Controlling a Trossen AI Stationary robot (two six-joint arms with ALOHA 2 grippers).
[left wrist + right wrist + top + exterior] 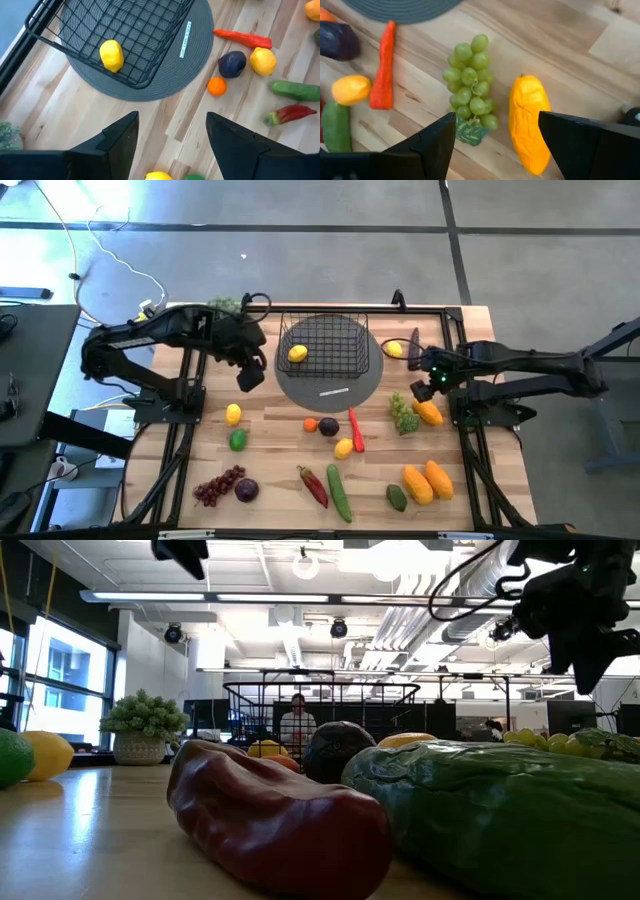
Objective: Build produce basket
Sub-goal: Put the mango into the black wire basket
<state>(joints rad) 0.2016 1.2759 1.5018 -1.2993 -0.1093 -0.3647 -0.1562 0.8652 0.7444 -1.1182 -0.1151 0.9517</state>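
The black wire basket stands on a grey round disc at the table's far middle, with one yellow lemon on its floor. The rest of the produce lies loose on the wood: a lemon, purple grapes, a red chilli, a cucumber, two mangoes. My left gripper hangs open above the wood, just left of the disc. My right gripper hangs open above the green grapes and a mango, right of the disc. Neither holds anything.
A pale green leafy bunch sits at the far left corner. Another lemon lies right of the basket. An orange, a dark aubergine and a lemon cluster near the disc's near side. Black frame rails run along both table sides.
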